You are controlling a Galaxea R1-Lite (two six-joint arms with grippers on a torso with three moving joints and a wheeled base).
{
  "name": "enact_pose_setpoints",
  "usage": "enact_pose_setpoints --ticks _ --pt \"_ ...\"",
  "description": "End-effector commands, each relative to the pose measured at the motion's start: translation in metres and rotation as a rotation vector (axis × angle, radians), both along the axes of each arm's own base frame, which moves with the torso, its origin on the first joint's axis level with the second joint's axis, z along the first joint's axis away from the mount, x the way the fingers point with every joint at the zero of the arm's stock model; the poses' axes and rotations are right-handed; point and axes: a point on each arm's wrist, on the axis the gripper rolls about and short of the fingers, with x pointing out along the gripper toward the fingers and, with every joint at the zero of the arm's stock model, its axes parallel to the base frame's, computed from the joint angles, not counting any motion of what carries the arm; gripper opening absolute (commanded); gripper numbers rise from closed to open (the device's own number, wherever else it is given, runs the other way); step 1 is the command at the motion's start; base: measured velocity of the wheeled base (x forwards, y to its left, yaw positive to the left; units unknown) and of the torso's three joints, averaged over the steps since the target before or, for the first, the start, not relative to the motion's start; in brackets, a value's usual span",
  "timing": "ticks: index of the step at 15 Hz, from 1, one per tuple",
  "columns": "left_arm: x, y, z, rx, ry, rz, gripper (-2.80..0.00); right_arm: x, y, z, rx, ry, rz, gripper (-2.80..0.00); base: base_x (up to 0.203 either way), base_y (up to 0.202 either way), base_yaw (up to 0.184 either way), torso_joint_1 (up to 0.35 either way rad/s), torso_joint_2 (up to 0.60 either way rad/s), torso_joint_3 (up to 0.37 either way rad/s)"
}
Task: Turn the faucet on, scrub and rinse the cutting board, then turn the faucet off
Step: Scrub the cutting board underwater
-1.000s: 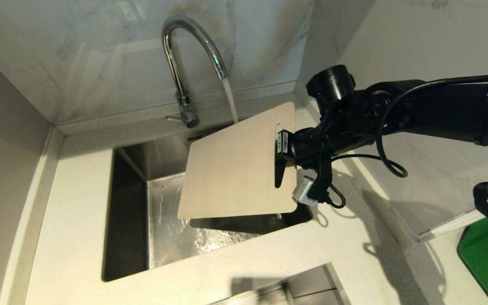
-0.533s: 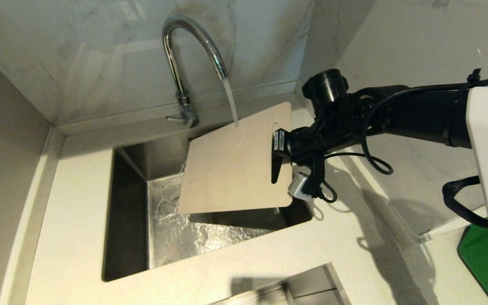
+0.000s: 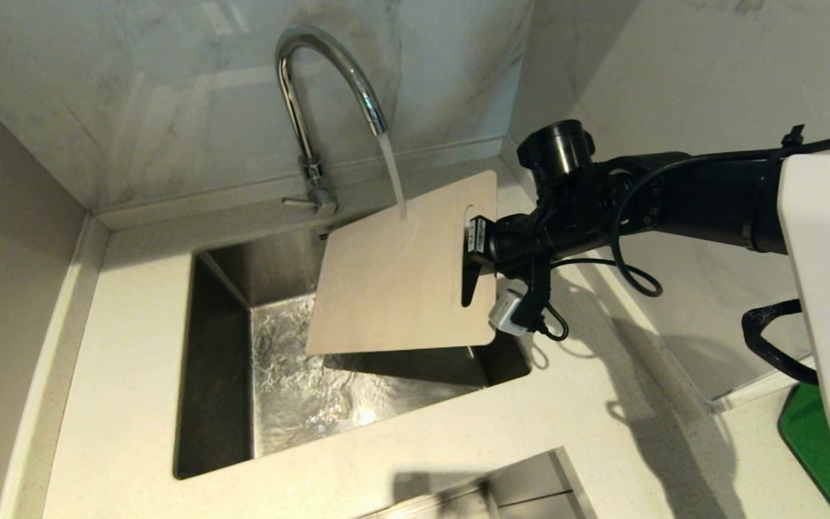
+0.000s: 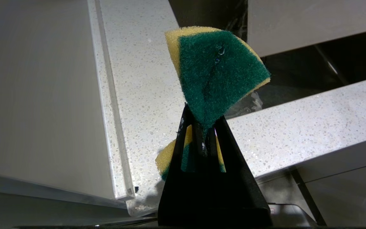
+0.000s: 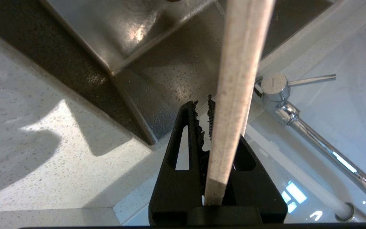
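A rectangular stainless-steel sink (image 3: pixel 220 346) is sunk into a pale speckled stone counter (image 3: pixel 119 360), and everything else is placed against it. Behind the sink's far rim stands the tall chrome gooseneck faucet (image 3: pixel 314 86), its thin side lever (image 3: pixel 300 202) sticking out at the base. A stream of water (image 3: pixel 392 176) falls from the spout and lands on the far edge of the large thin beige-cream plastic cutting board (image 3: pixel 393 281), which is held tilted in the air above the sink's right half, its lower edge toward the basin's front. Water ripples and glints on the basin floor under and to the left of the board.

The right gripper (image 3: pixel 474 252) reaches in from beyond the sink's right rim and pinches the board at its handle end, beside the oblong handle slot (image 3: pixel 467 263). In the right wrist view the board (image 5: pixel 233 95) shows edge-on between the two black fingers (image 5: pixel 186 127), clamped tight on it, with the sink wall and the faucet's lever (image 5: pixel 310 79) behind.

The left gripper (image 4: pixel 203 124) does not appear in the head view; its own camera shows the fingers pressed together on a folded yellow sponge with a green scouring face (image 4: pixel 218 73), hanging over the speckled counter near the sink's edge.

A flat green thing (image 3: pixel 811 440) lies on the counter well to the right of the sink.
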Motion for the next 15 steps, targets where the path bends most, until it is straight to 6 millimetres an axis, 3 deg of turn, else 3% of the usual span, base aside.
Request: enact_pose_setpoints --ticks 1,9,15 --pt "0.0 0.0 0.0 -0.001 0.002 0.001 -2.8 0.0 0.001 0.0 -0.008 -0.005 0.011 -2.8 0.0 0.0 0.0 0.0 0.0 0.0" --pt "0.0 0.0 0.0 -0.001 0.003 0.001 -2.8 -0.004 0.008 -0.01 -0.017 0.05 0.056 -2.8 0.0 0.0 0.0 0.0 0.0 0.0" --pt "0.0 0.0 0.0 -0.001 0.002 0.001 -2.8 -0.043 0.031 0.02 -0.001 0.039 0.126 -2.8 0.0 0.0 0.0 0.0 0.0 0.0"
